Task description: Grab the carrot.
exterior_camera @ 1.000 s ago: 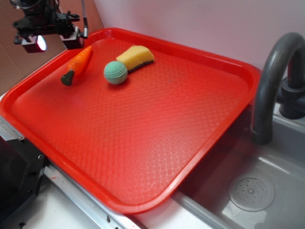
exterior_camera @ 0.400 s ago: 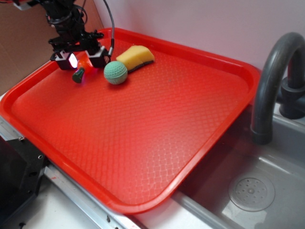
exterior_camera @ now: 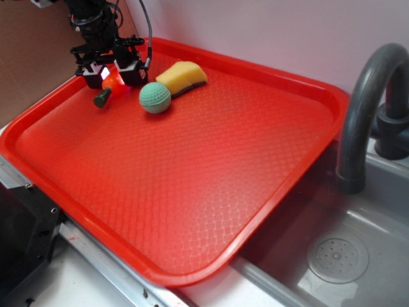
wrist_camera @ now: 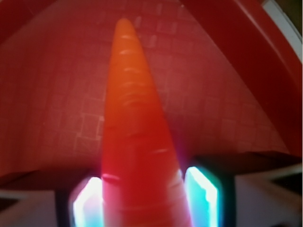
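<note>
Exterior view: the gripper (exterior_camera: 110, 75) sits low over the far-left corner of the red tray (exterior_camera: 192, 192), and the carrot (exterior_camera: 107, 87) lies between its fingers with the dark green stub poking out toward the camera. The green ball (exterior_camera: 155, 97) rests just beside it on the tray, with the yellow sponge (exterior_camera: 182, 78) touching or nearly touching the ball behind — both left clear of the fingers. The arm seems to approach from above so that the pads flank the carrot's thicker half, the part easiest to pinch.

From the wrist view, the carrot (wrist_camera: 135, 137) fills the middle of the frame, its tapered tip pointing away over the tray's textured floor, and a glowing finger pad (wrist_camera: 202, 194) stands on each side of its body. The pincer is narrowed to about the carrot's width; the pads look pressed against it, or very nearly so. Whether it is already lifted off the tray I cannot tell — in my judgement the grasp is made or a moment from being firm.
</note>
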Tool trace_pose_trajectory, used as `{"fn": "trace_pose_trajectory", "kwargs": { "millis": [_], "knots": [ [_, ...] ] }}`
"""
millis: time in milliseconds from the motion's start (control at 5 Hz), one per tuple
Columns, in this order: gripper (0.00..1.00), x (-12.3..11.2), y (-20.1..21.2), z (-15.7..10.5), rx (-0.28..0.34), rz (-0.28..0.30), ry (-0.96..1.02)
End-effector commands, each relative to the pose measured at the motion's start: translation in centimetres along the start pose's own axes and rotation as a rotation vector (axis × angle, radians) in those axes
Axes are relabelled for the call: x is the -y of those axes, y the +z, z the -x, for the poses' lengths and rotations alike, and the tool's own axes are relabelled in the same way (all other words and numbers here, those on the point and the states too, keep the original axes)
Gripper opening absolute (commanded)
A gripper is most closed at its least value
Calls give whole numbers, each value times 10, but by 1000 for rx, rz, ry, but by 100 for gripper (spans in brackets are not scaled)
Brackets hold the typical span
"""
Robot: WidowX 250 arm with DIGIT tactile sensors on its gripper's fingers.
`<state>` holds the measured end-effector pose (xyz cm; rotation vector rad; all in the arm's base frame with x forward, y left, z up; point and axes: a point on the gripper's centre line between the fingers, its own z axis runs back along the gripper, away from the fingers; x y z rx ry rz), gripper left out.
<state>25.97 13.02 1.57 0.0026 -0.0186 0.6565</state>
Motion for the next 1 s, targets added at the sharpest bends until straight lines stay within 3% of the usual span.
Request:
{"fn": "trace_pose_trajectory", "kwargs": {
  "millis": [0, 200, 400, 600, 800],
  "knots": [
    [0, 22, 80, 39, 176, -30, -64],
    [0, 53, 133, 69, 136, 44, -167],
    [0, 79, 184, 94, 132, 75, -159],
    [0, 73, 236, 99, 150, 184, -164],
    [0, 82, 241, 87, 81, 216, -293]
  ]
}}
